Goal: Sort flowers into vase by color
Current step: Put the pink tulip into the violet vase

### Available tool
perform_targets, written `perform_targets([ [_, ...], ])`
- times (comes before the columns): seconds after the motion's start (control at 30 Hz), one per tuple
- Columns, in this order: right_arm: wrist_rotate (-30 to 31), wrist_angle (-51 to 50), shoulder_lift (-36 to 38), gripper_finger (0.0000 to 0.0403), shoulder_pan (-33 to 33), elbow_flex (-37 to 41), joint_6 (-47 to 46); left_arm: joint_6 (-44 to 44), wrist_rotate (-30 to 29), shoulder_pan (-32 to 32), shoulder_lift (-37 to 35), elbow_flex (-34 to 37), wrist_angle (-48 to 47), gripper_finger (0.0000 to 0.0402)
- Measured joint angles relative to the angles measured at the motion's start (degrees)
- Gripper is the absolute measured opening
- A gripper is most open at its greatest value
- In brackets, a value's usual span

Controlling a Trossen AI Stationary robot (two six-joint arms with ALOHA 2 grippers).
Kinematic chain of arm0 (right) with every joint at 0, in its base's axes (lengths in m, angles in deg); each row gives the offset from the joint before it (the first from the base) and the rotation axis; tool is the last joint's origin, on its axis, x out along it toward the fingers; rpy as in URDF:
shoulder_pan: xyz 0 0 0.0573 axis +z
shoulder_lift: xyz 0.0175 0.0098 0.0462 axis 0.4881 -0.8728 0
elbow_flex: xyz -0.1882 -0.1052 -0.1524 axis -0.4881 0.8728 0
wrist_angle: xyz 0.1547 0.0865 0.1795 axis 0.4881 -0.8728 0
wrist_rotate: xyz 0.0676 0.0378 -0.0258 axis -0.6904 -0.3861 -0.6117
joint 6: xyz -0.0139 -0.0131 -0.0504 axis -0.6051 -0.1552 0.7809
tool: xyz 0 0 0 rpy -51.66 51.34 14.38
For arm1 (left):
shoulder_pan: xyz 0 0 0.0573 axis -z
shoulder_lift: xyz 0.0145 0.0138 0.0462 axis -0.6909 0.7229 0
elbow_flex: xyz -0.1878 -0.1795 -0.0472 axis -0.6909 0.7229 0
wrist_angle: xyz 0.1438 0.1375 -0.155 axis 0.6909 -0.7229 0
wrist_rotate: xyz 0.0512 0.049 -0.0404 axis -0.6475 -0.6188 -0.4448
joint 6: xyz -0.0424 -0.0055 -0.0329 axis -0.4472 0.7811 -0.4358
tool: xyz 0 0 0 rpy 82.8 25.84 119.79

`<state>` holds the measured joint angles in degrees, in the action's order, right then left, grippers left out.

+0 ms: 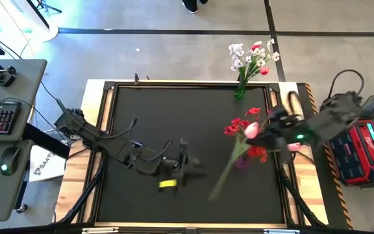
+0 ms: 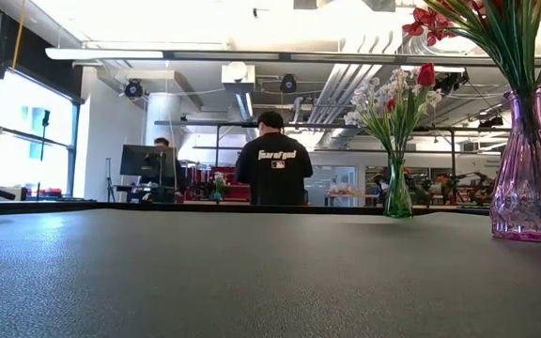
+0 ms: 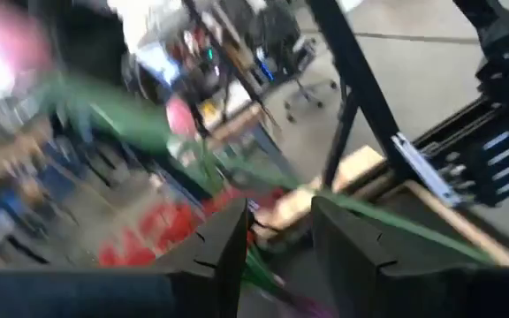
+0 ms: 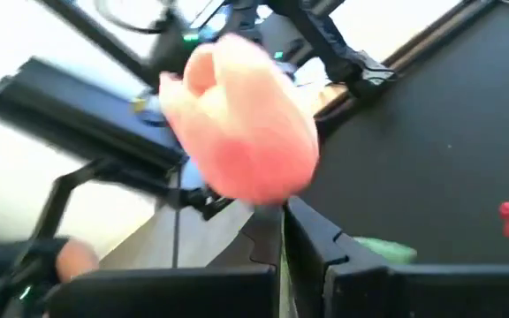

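While the black counter (image 1: 174, 117) fills the middle of the high view, both arms work over it. The left arm reaches in from the left edge, and the left gripper (image 1: 186, 164) hangs at lower centre with its fingers (image 3: 228, 243) parted and nothing between them; a blurred green stem crosses just ahead of them in the left wrist view. The right arm comes in from the right edge, and the right gripper (image 1: 269, 127) sits at centre right, shut on the stem just under the head of a pink tulip (image 4: 241, 119). In the high view the tulip's long stem (image 1: 224, 170) slants down toward lower centre, ending near the left gripper.

The purple vase (image 2: 532, 169), at the right of the low view, already holds red blossoms. The smaller green vase (image 1: 239, 91), at the upper right of the high view, holds pale sprigs and a red bloom.

The step in hand looks like a handover just completed, the tulip now carried by the right arm. The next move calls for turning the stem downward and lowering it into the matching vase without knocking the flowers already there.
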<state>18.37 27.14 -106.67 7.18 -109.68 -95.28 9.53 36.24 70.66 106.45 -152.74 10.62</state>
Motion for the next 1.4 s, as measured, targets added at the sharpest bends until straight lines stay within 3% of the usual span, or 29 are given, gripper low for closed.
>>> perform_targets([
  [0.3,0.54,-7.31,12.02,0.0000,3.12,-0.02,6.36,-22.61,1.03,-3.53,1.19,-0.01,-8.80,0.0117],
  [0.53,5.08,-13.71,20.18,0.0000,3.11,-0.02,10.59,-29.27,-1.03,-5.41,2.19,0.00,-7.50,0.0117],
  [0.77,8.80,-12.71,25.96,0.0000,3.08,-0.07,25.11,-36.01,-1.65,-7.82,4.07,-0.02,-5.59,0.0117],
  [0.97,9.40,-14.90,26.17,0.0000,3.08,-0.07,34.25,-42.72,-1.42,-8.32,7.78,0.04,-4.78,0.0117],
  [1.4,9.29,-20.53,18.46,0.0000,3.08,0.03,34.84,-46.03,-1.48,-10.55,13.65,-0.01,3.27,0.0117],
])
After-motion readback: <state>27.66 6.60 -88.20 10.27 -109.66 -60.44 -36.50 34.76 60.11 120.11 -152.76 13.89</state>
